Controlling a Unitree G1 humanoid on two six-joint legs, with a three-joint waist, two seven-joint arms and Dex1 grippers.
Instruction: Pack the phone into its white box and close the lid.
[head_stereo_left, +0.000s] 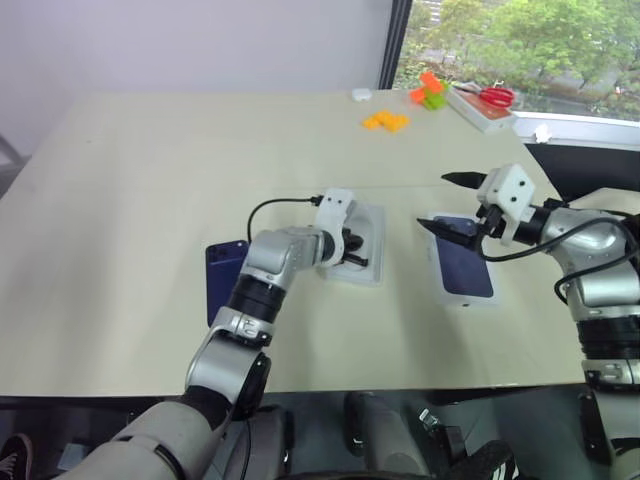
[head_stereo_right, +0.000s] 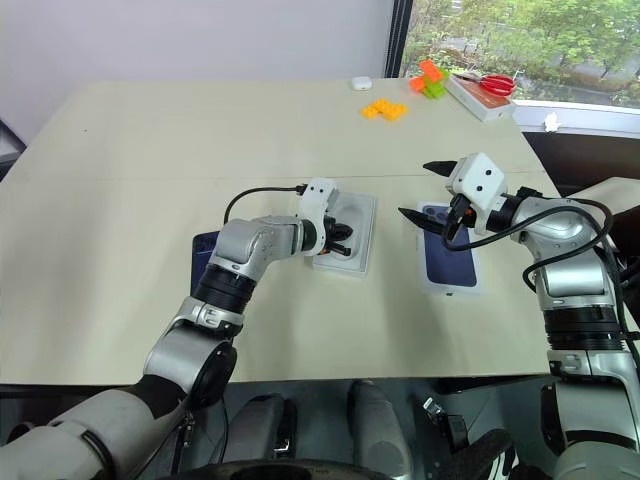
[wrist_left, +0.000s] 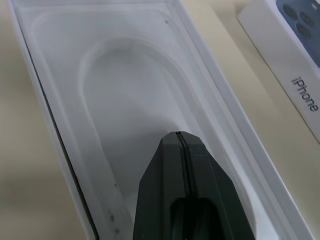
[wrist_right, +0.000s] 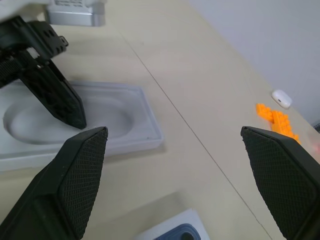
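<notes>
so the left gripper (head_stereo_right: 340, 233) has its fingers pressed together, tips poking down into the white box (head_stereo_left: 372, 240), onto the insert with the oval recess (wrist_left: 135, 100); right gripper (wrist_right: 180, 170) hangs spread wide, the lid (head_stereo_right: 447, 262) just under its tips; the phone (head_stereo_left: 224, 275) lies back behind the left fingers by the forearm; I'd guess fetching the phone comes first, so grip gently at an edge, don't shove the tray

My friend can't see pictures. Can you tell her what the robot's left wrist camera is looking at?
The robot's left gripper, two black fingers pressed shut, points down into a shallow white rectangular cardboard box holding a white insert with an oval recess. Beside it on the beige table lies a white lid printed with a dark blue phone picture and the word iPhone.
</notes>
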